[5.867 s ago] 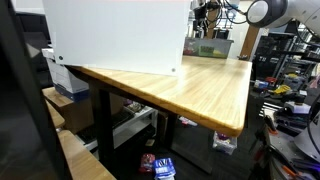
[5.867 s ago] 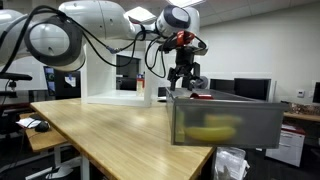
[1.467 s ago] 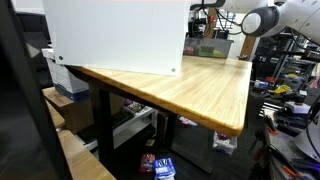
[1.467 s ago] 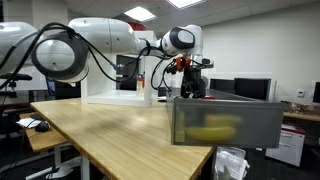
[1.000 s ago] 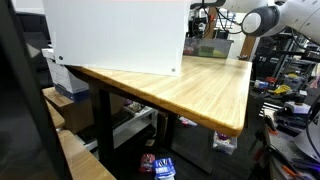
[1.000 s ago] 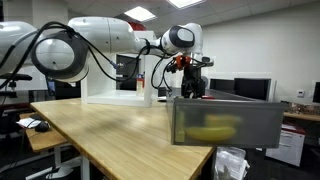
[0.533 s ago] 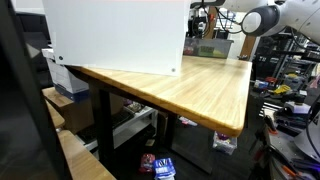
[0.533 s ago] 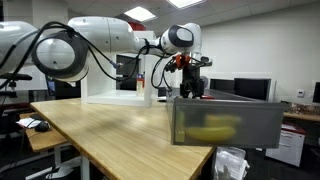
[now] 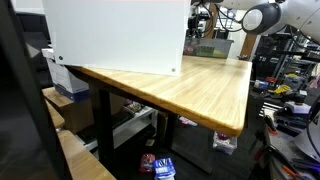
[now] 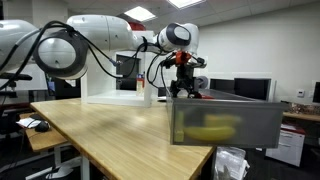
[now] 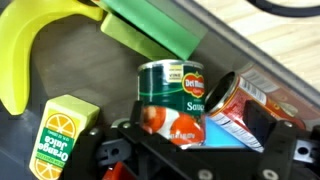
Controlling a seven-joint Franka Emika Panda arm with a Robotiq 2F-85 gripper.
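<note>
In the wrist view my gripper (image 11: 190,150) is open, its dark fingers (image 11: 92,148) standing wide apart over the contents of a grey bin (image 11: 262,62). Directly beneath the gap is a Del Monte can (image 11: 171,98), with a red-labelled can (image 11: 245,102) tipped against it and a blue object (image 11: 222,140) underneath. Nothing is held. A yellow banana (image 11: 38,45), a green block (image 11: 152,30) and a yellow juice box (image 11: 60,138) also lie in the bin. In both exterior views the gripper (image 10: 185,88) (image 9: 205,25) hangs just above the bin (image 10: 225,122) (image 9: 214,47).
A large white box (image 10: 115,82) (image 9: 115,35) stands on the wooden table (image 10: 100,130) (image 9: 195,85). The bin sits at one table corner. Monitors and desks fill the background; clutter and cables lie on the floor beside the table.
The wrist has lowered slightly toward the bin and tilted a little. The bin and the white box have not moved.
</note>
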